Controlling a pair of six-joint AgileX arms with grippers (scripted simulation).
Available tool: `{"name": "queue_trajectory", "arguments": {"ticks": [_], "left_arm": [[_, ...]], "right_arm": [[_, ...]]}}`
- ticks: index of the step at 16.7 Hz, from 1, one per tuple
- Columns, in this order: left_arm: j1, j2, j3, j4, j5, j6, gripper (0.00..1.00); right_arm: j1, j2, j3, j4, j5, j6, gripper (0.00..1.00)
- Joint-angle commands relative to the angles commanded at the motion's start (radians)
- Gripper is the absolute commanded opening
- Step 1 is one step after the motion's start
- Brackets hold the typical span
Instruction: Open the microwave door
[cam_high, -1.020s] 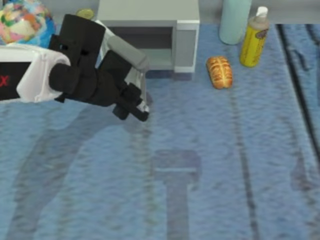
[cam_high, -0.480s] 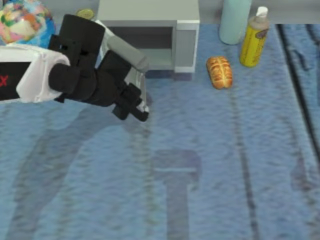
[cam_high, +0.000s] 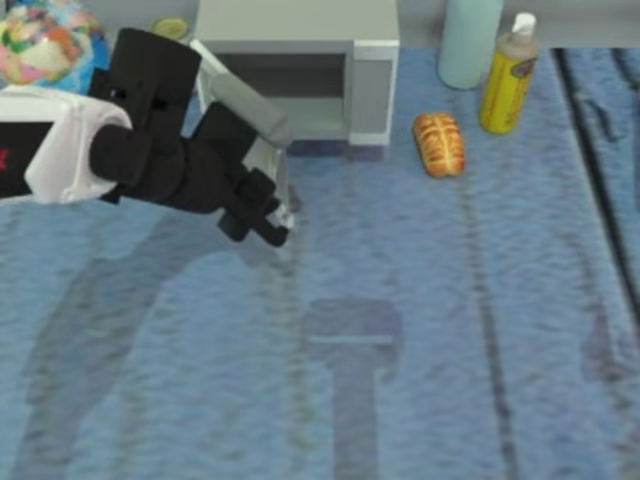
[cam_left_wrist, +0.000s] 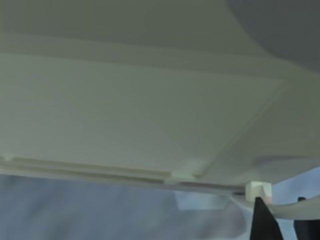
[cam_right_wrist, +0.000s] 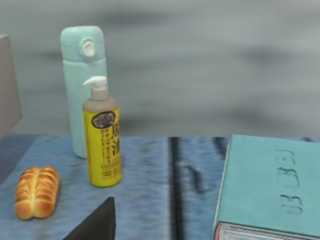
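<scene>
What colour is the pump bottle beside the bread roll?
Yellow, with a grey-brown shoulder and white pump head: pump bottle. It shows best in the right wrist view.

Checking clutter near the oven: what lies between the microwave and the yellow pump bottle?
In the top view, the bread loaf lies between the microwave and the yellow pump bottle.

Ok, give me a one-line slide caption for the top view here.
Left gripper at the free edge of the microwave door, swung partly open from the microwave; bread roll and yellow bottle to the right.
</scene>
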Motion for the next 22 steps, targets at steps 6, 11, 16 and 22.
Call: {"name": "queue_trajectory", "arguments": {"ticks": [6,11,16,22], "left_arm": [[0.016,-0.003,-0.004,-0.011,0.018,0.031,0.0],[0.016,-0.003,-0.004,-0.011,0.018,0.031,0.0],[0.016,-0.003,-0.004,-0.011,0.018,0.031,0.0],[0.016,-0.003,-0.004,-0.011,0.018,0.031,0.0]], "right_arm": [[0.0,0.0,0.0,0.0,0.0,0.0,1.0],[0.0,0.0,0.0,0.0,0.0,0.0,1.0],[0.0,0.0,0.0,0.0,0.0,0.0,1.0],[0.0,0.0,0.0,0.0,0.0,0.0,1.0]]}}
